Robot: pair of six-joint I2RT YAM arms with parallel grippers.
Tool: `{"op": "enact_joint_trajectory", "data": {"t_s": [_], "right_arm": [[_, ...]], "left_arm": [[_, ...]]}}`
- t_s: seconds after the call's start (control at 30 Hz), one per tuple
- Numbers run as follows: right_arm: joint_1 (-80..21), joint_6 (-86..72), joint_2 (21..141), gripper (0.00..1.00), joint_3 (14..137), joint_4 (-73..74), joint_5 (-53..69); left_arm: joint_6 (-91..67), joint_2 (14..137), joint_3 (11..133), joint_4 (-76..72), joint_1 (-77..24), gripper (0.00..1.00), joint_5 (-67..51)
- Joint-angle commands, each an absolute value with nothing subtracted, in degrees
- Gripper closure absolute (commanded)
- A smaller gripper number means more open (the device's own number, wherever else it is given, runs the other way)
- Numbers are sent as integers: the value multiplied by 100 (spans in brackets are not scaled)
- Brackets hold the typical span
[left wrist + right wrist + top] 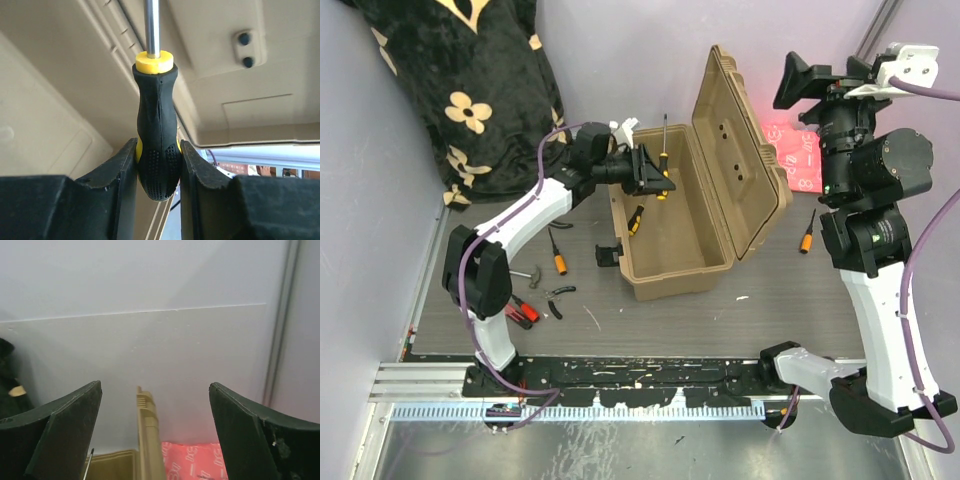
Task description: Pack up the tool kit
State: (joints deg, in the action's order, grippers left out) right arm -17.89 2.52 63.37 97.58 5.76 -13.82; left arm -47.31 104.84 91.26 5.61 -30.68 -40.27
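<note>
The left gripper (158, 150) pinches only the butt of the screwdriver (154, 95), its shaft pointing toward the wall behind the open toolbox (672, 278). Held so shallowly, the tool could pivot or slip, hitting the rim instead of landing inside. The right gripper (154, 390) is spread and holds nothing.

Pliers (558, 293) lie left of the toolbox (676, 286), a screwdriver (636, 219) inside it.
</note>
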Motion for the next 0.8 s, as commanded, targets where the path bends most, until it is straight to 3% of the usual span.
{"op": "enact_joint_trajectory", "data": {"t_s": [0.0,0.37,0.67,0.77], "right_arm": [[-1803,887,6389,7,9937,797,-2571],[-1767,558,7302,7,11366,2723,-3177],[-1741,409,7196,8,11381,2805,-3040],[-1741,406,7154,8,11399,2852,-3042]], "left_arm": [[-4252,10653,9411,1772,-3148,100,-3972],[-2902,11483,10366,3986,-3530,100,-2875],[-2411,12034,10712,4430,-3635,80,-2349],[-2332,12208,10899,4505,-3673,78,-2187]]}}
